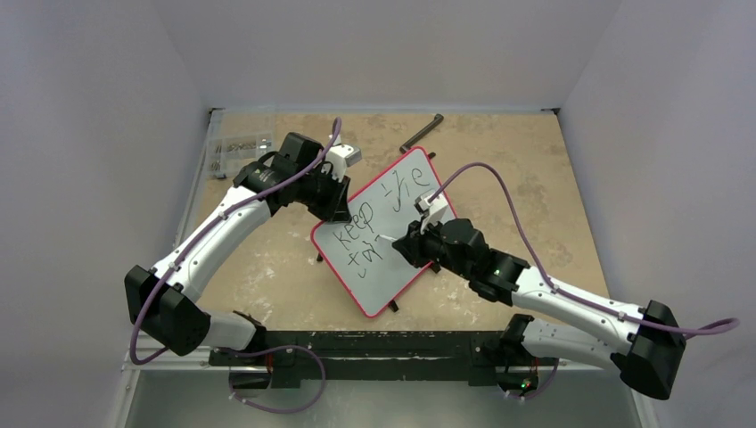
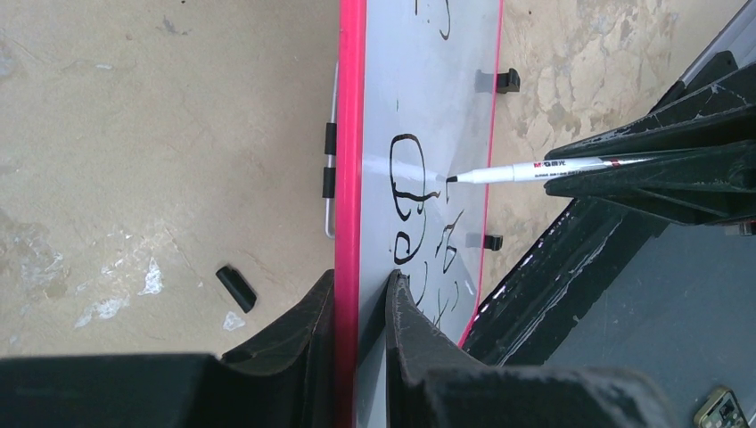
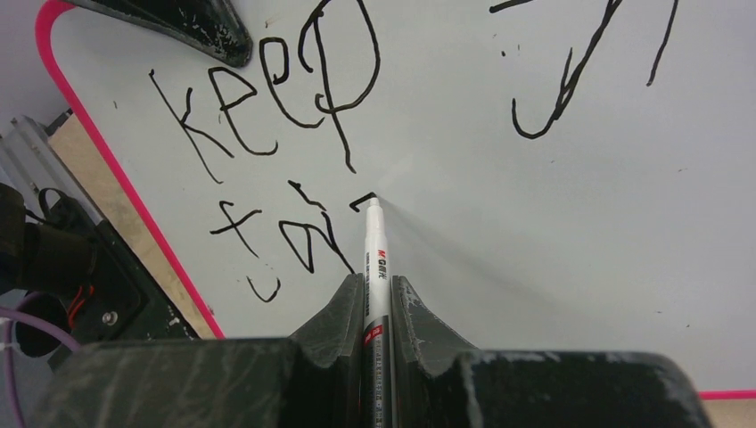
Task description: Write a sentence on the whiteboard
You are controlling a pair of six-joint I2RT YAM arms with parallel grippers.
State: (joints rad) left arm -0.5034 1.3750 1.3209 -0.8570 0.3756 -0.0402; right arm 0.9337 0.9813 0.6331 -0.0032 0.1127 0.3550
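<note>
The whiteboard (image 1: 392, 236), pale with a red rim, stands tilted in the middle of the table. My left gripper (image 2: 357, 294) is shut on its upper left rim (image 2: 349, 134). My right gripper (image 3: 377, 290) is shut on a white marker (image 3: 375, 259) whose tip touches the board in the second line. The sentence (image 1: 374, 223) reads "keep the" on the first line and "ta" plus a fresh stroke on the second (image 3: 285, 236). The marker also shows in the left wrist view (image 2: 535, 169), tip on the board.
A black hex key (image 1: 421, 134) lies at the back of the table. A box of small parts (image 1: 234, 152) sits at the back left. A small black piece (image 2: 236, 288) lies on the table beside the board. A metal rail (image 1: 357, 343) runs along the near edge.
</note>
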